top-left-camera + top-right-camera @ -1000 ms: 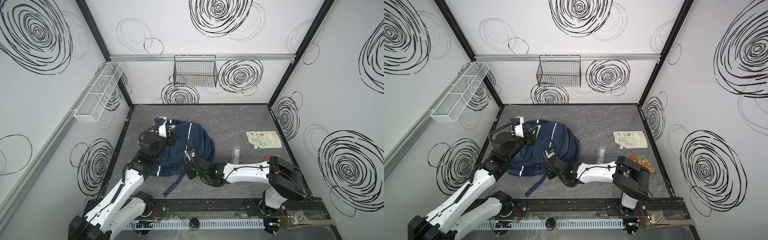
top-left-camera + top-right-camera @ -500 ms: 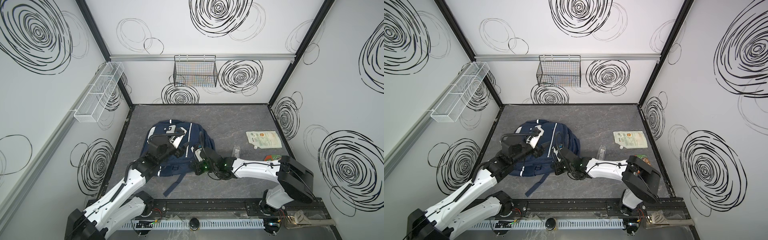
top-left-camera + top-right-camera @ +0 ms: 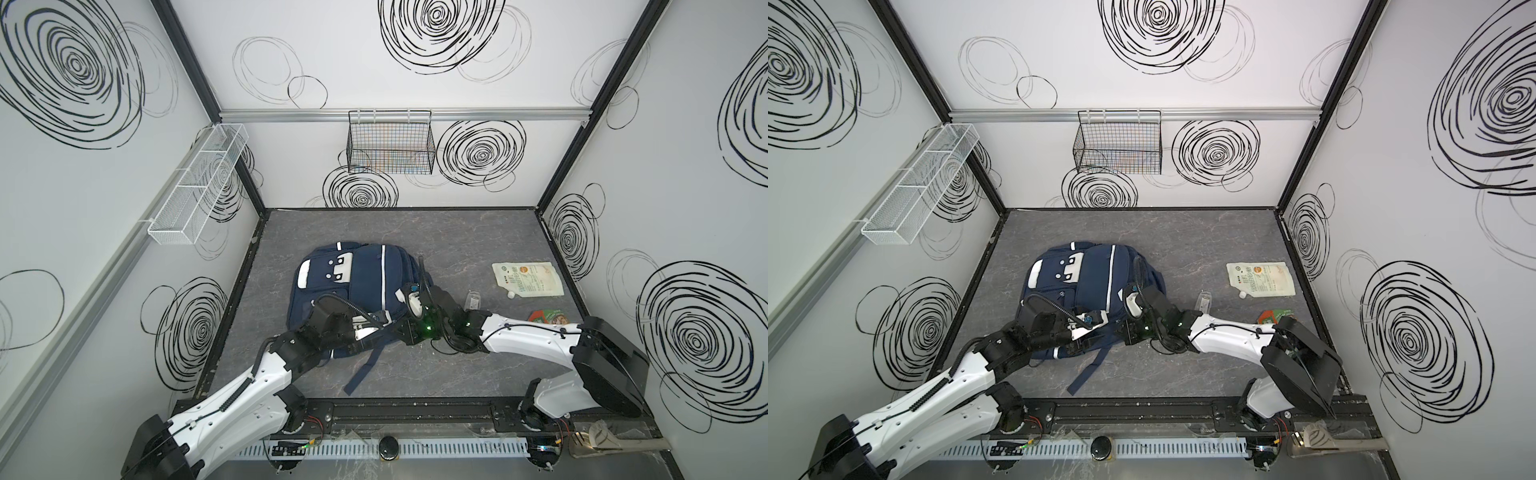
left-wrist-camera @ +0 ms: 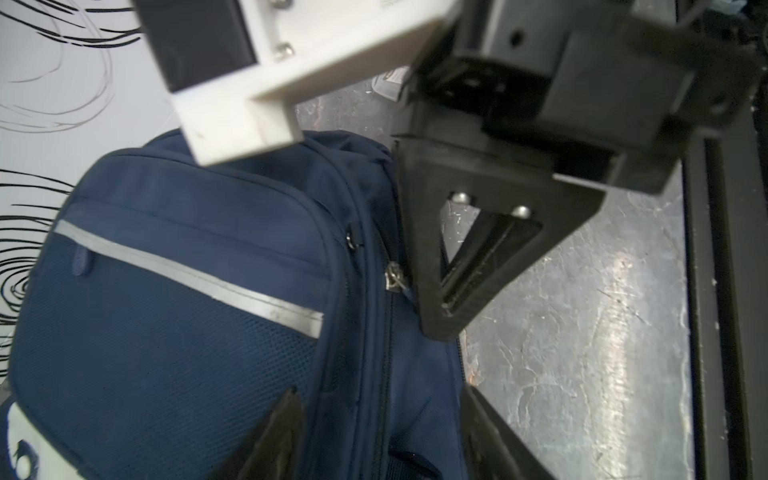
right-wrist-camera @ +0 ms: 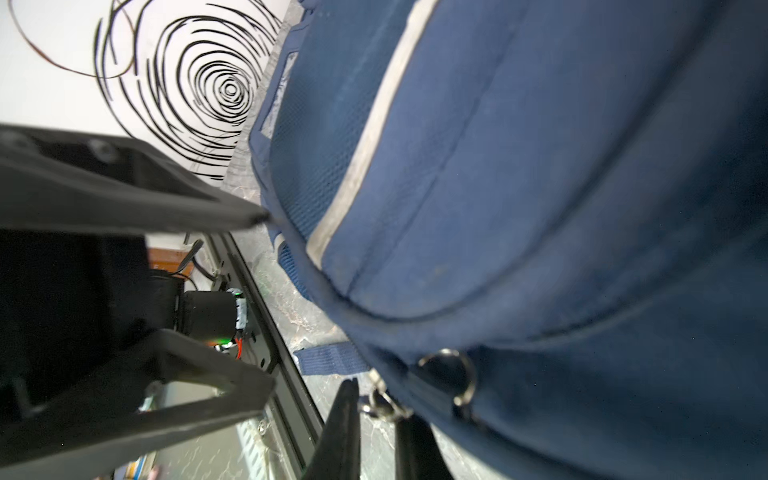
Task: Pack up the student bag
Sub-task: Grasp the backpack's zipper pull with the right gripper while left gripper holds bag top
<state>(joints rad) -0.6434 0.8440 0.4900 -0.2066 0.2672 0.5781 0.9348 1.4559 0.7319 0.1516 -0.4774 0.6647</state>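
Gripping the student bag (image 3: 365, 286) by a metal zip pull (image 5: 384, 405)

The student bag lay flat on the grey, marble-veined bench (image 3: 436, 232) with its front pockets facing up. It was soft navy woven fabric with mesh panels and piped seams, a dull silver reflective stripe (image 3: 381, 278) and a white patch (image 3: 328, 270) with dark dots. A flat webbing strap (image 3: 361, 370) trailed from the bag's near edge. At that edge the right tool (image 5: 380, 417) was narrowed to a slit, its black wedge-shaped fingers pinching the small metal zip pull. The left tool (image 4: 382, 419) was just beside it over the bag's zip line. Its pointed fingers were spread apart and held nothing, with bag cloth beneath the gap. Well to the right of the bag in both top views lay a flat, pale spouted pouch (image 3: 527, 279).
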